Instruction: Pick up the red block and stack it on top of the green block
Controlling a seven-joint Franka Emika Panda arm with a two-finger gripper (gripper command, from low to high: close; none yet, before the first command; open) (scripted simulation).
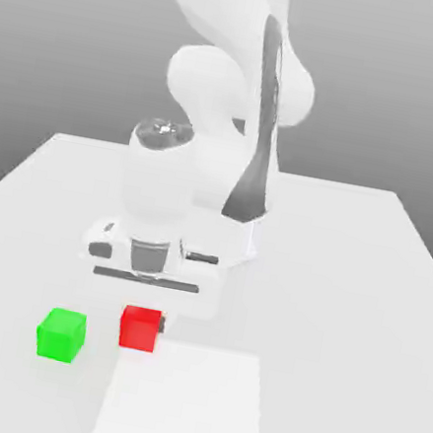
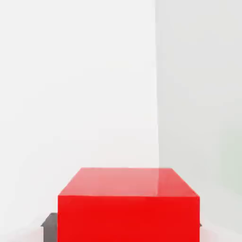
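The red block [image 1: 139, 328] sits on the white table just to the exterior view's right of the green block [image 1: 60, 334], with a small gap between them. My gripper [image 1: 140, 323] has come straight down over the red block, and a dark fingertip [image 1: 160, 325] presses against its side. In the hand view the red block [image 2: 127, 208] lies between the two dark fingertips [image 2: 49, 223], which sit flush against its sides. The gripper is shut on the red block.
The white table [image 1: 349, 284] stretches around the arm's base. A lighter rectangular patch [image 1: 182, 405] lies on the table just in front of the red block, and its edge is visible in the hand view.
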